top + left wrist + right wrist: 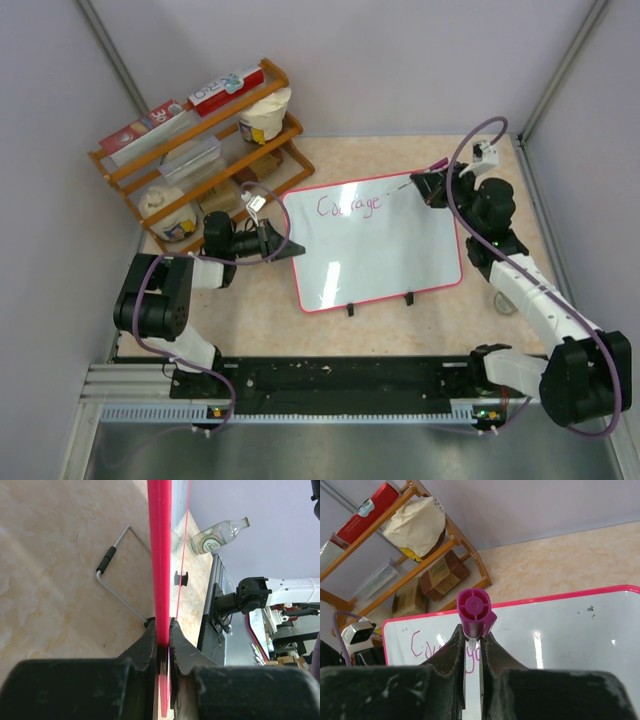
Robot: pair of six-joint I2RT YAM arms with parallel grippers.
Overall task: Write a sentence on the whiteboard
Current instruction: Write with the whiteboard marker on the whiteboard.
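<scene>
The table [250, 320], a matt beige stone-patterned slab, carries the board [390, 250] in the middle of the top view. The board is a flat, glossy white rectangle with a thin pink rim and rounded corners, set askew, its two black clips at the lower edge. A wooden rack [112, 180] of boxes and tubs stands at the upper left.

The left fingers [147, 645] are clamped on the board's left rim, pinning it. The right fingers [451, 652], at the board's upper right, are closed on a purple plastic marker [474, 607], its round end toward the wrist camera.

The sentence [350, 206] is only begun: one thin pink cursive word, "Courage", runs along the board's top left. I judge writing to be under way, with the tip just past the last letter; whether it touches the board I cannot tell. The next move calls for a small gap, then light, steady pressure on the slick surface while the left hold resists sliding.
</scene>
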